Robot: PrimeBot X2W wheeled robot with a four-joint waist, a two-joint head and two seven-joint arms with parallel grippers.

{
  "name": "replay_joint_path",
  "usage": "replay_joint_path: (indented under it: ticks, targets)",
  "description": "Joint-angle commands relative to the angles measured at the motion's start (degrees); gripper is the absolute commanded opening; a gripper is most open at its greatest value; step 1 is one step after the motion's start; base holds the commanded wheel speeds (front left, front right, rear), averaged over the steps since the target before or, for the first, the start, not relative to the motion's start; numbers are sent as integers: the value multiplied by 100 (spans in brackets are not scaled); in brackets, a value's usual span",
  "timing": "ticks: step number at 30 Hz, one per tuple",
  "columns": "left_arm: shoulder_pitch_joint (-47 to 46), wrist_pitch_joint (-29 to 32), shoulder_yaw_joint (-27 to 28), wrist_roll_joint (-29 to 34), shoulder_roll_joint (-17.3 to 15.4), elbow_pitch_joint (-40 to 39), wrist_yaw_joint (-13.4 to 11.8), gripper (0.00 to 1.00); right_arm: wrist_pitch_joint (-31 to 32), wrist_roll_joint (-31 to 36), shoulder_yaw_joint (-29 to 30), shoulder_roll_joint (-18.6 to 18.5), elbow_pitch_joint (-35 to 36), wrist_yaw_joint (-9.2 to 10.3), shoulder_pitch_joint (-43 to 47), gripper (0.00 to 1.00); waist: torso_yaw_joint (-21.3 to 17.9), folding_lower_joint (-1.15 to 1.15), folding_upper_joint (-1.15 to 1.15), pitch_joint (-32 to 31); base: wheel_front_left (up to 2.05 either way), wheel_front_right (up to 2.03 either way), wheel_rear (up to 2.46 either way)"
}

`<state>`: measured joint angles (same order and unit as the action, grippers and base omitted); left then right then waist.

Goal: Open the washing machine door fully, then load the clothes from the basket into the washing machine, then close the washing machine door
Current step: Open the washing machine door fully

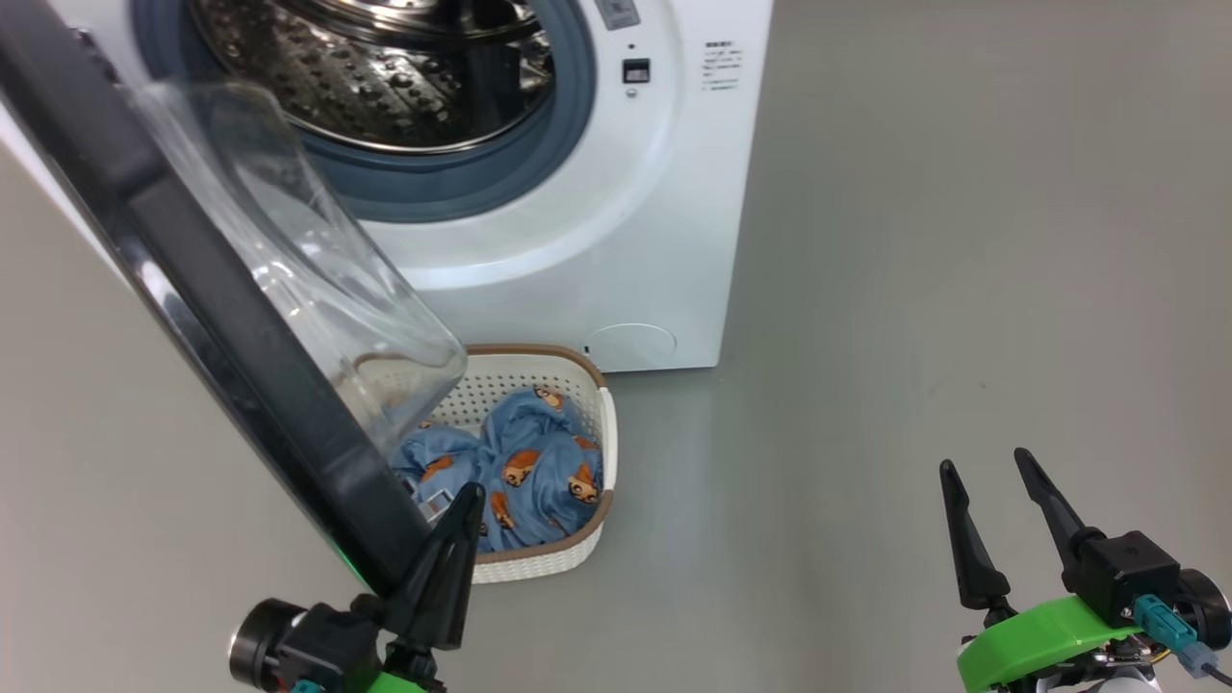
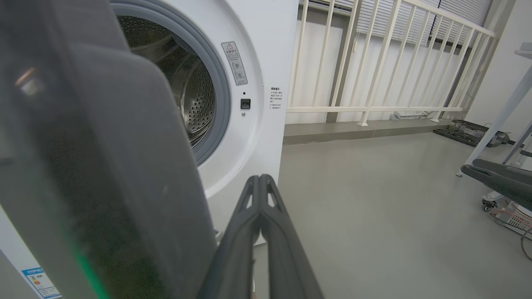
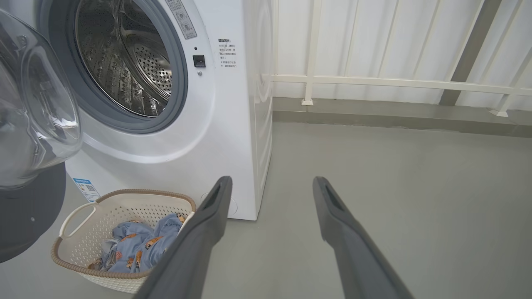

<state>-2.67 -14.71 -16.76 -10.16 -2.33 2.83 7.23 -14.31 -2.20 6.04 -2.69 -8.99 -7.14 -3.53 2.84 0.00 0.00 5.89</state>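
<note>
Found the washing machine door (image 1: 207,289) standing open, black rim running diagonally down the left of the head view, clear glass bowl bulging on the machine side. Noted the washing machine (image 1: 616,241) behind it, with the steel drum (image 1: 385,87) exposed inside the grey-blue gasket (image 1: 568,135).

Logged the left end effector (image 1: 470,496) pressed together, gripping nothing, tips just beside the door's lower free edge. Cannot tell whether touching the rim or barely apart. Checked against the left wrist view: same closed fingers (image 2: 249,232) rising with the dark door rim hard on their left.

Placed the basket (image 1: 539,568) on the grey floor (image 1: 914,289), right in front of the machine, partly overlapped by the glass bowl in the head view. Noted the clothes (image 1: 539,472) as a crumpled blue heap inside it, just past the left fingertips in that view.

Logged the right end effector (image 1: 985,462) spread wide, empty, over bare floor, well apart from basket and door, off to their right. Seen from the right wrist view: basket and clothes at lower left, partly hidden behind one finger.
</note>
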Motion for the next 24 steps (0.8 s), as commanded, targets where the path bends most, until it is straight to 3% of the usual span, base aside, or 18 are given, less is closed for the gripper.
replay_joint_path:
  ticks: [1,18,24]
  targets:
    - [-99,-29,347,32,-84,-41,-68,0,-69,-49,-146,-19,121,-35,-135,100,127,0,0,-25,0,0,0]
    - [93,-29,706,-12,-57,45,-261,0,-69,-11,-100,-19,111,-35,-116,100,1156,0,0,-8,0,0,0]
    - [87,-29,981,-155,-56,62,-461,0,-69,-73,-140,-19,91,-35,-119,100,1337,0,0,15,0,0,0]
